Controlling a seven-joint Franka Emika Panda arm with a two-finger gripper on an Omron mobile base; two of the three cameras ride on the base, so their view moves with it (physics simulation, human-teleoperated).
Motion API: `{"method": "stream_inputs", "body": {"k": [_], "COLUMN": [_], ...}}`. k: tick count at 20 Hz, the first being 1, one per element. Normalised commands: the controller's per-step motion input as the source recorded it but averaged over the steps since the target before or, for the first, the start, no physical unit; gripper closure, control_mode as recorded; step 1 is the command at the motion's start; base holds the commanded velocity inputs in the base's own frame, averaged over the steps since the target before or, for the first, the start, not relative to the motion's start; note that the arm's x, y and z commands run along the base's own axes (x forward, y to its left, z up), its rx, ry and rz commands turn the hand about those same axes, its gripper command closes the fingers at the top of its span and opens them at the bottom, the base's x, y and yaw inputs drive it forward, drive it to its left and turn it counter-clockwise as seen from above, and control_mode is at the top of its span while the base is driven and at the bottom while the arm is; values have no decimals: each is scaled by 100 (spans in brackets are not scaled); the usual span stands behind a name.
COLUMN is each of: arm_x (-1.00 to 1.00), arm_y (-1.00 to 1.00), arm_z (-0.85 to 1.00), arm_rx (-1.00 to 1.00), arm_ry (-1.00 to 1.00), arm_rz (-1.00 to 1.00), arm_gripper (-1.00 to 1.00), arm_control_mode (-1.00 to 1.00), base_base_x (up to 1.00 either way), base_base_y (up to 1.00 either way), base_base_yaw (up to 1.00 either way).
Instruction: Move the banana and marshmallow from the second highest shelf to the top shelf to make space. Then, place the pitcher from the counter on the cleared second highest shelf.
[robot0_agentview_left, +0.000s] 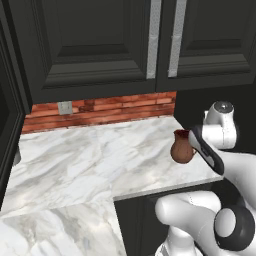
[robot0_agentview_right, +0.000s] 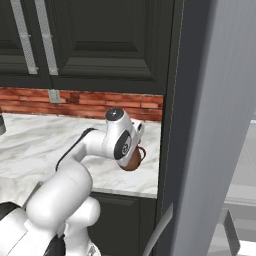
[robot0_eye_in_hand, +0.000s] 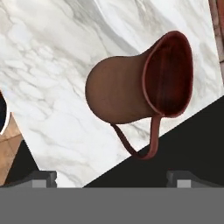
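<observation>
- The reddish-brown clay-like pitcher (robot0_agentview_left: 182, 147) (robot0_agentview_right: 133, 159) (robot0_eye_in_hand: 131, 92), with a round belly, narrower neck and wide dark-red mouth, stands upright near the right end of the bench, close to its front edge.
- Its thin loop handle (robot0_eye_in_hand: 140, 142) points toward the bench's right end in the hand view.
- The white marble bench with grey veins (robot0_agentview_left: 95, 155) (robot0_agentview_right: 35, 142) (robot0_eye_in_hand: 48, 65) carries it, with red brick behind.
</observation>
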Motion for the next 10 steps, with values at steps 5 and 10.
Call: {"method": "stream_inputs", "body": {"k": [5,10], "arm_x": [32,31], "arm_y": [-15,-6], "arm_z": [0,-4], "arm_rx": [0,0], "arm_ry": [-3,-2], "arm_rz": [0,0], "arm_gripper": [-100,-100], "arm_control_mode": [-100,-100], "base_base_x": [0,0], "base_base_y": [0,0], "base_base_yaw": [0,0]}}
